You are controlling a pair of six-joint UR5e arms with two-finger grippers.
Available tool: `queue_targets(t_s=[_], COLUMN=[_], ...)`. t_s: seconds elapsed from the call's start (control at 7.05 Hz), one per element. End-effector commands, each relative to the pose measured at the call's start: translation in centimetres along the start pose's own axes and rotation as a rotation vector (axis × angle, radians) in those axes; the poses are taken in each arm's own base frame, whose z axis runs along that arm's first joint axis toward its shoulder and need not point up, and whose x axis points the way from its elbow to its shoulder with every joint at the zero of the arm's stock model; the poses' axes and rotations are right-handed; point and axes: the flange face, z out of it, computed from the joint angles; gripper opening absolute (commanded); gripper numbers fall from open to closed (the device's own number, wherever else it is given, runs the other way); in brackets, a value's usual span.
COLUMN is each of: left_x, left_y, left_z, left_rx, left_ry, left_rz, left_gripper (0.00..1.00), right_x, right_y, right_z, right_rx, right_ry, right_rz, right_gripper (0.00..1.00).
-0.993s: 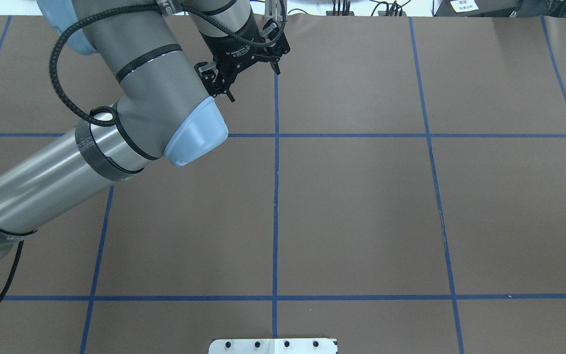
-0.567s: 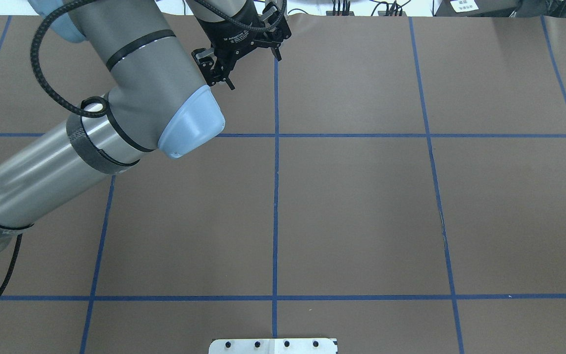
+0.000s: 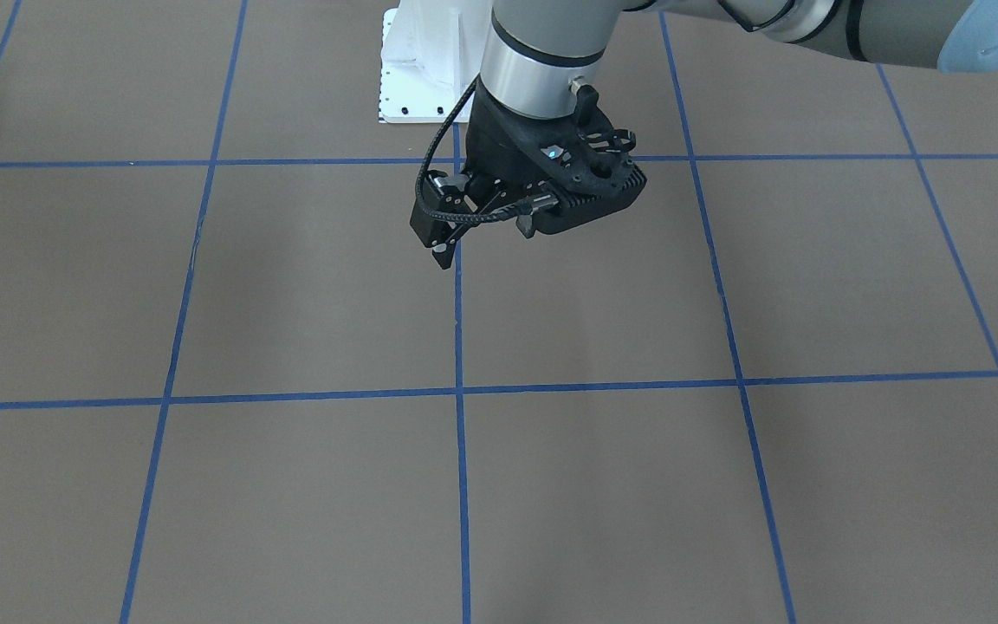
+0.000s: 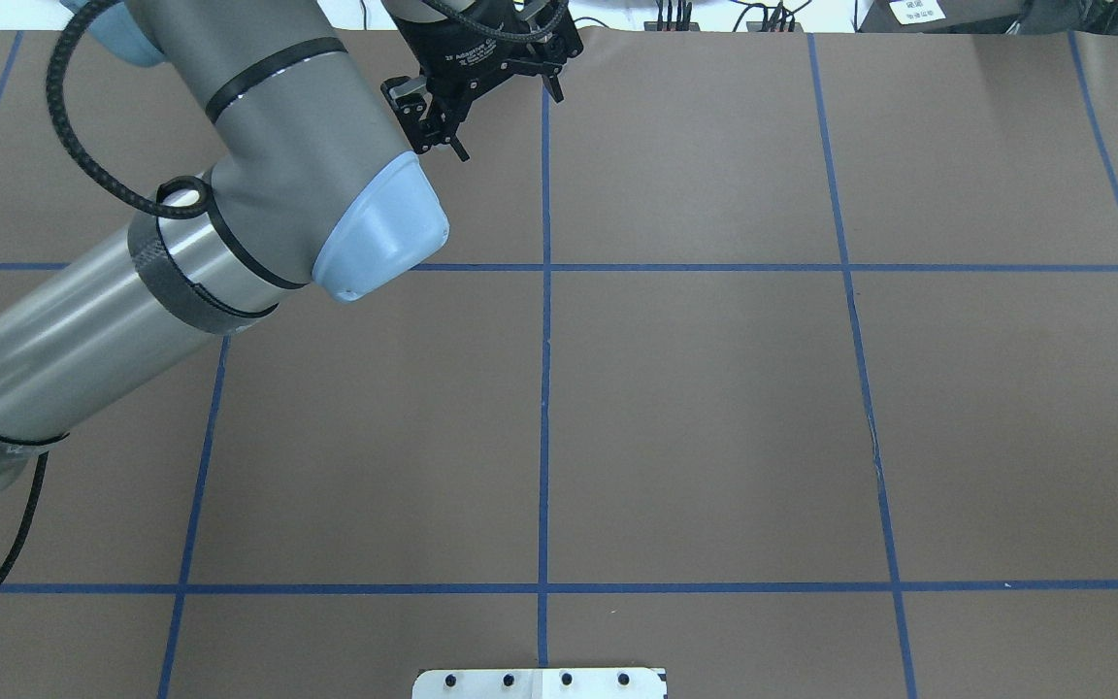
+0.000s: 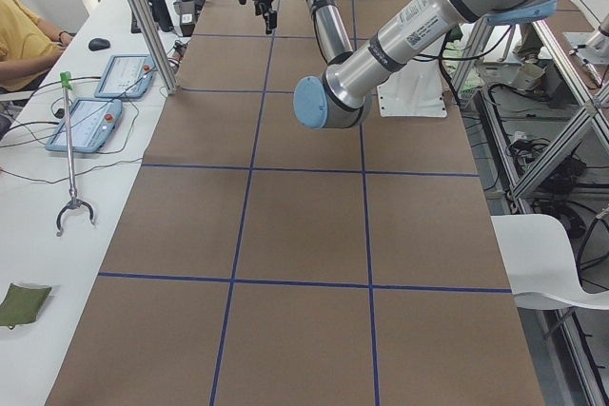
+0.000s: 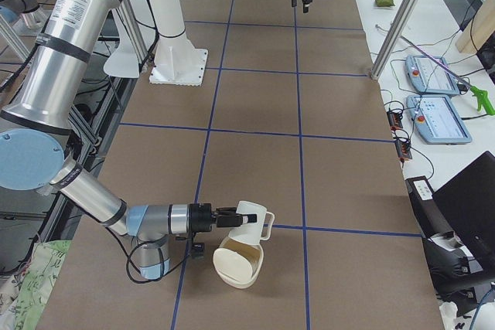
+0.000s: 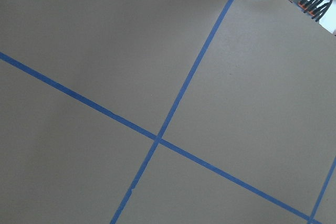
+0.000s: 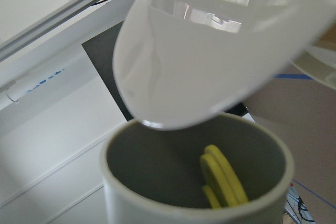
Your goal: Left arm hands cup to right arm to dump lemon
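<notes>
Brown table with blue tape grid bears a cream bowl

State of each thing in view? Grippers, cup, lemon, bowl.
bowl: on the table, looks empty.
cup: lifted over the bowl, roughly upright.
lemon: inside the cup, not yet dumped.
right gripper: at the cup; open or shut, cannot tell.
left gripper: open, empty.

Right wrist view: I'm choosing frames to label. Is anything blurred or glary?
Right wrist view: the cup is soft at its near rim, the lemon inside clearer; a glossy white shape close to the lens carries bright reflections. Overhead view: sharp, with a highlight on the left arm.
</notes>
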Motion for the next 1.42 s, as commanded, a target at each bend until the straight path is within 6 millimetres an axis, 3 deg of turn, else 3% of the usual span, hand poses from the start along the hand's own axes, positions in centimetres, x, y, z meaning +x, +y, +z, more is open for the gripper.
queue_targets(t_s=[0.0, 0.43, 0.71, 0.85, 0.99, 1.28], left_x=[0.1, 0.3, 0.3, 0.4, 0.5, 0.5], left_y=[0.0, -0.1, -0.3, -0.2, -0.2, -0.2], left_z=[-0.2, -0.6, -0.7, -0.9, -0.8, -0.8], left_rx=[0.002, 0.021, 0.025, 0.024, 0.025, 0.024], left_ry=[0.002, 0.007, 0.008, 0.01, 0.009, 0.009], left_rz=[0.001, 0.003, 0.002, 0.003, 0.007, 0.019], left_gripper=[1.0, 1.0, 1.0, 1.0, 1.0, 1.0], right_x=[-0.7, -1.7, -1.6, -0.9, 0.3, 2.5], right_y=[-0.4, -1.6, -1.4, -0.7, 1.3, 7.0], right_z=[-1.2, -3.6, -3.7, -2.7, 0.0, 6.0], right_rx=[-0.027, -0.05, -0.063, -0.077, -0.07, -0.024], right_ry=[-0.011, 0.007, 0.021, 0.048, 0.048, 0.054], right_rz=[0.119, 0.289, 0.284, 0.271, 0.186, 0.002], right_gripper=[0.25, 0.28, 0.29, 0.32, 0.33, 0.36])
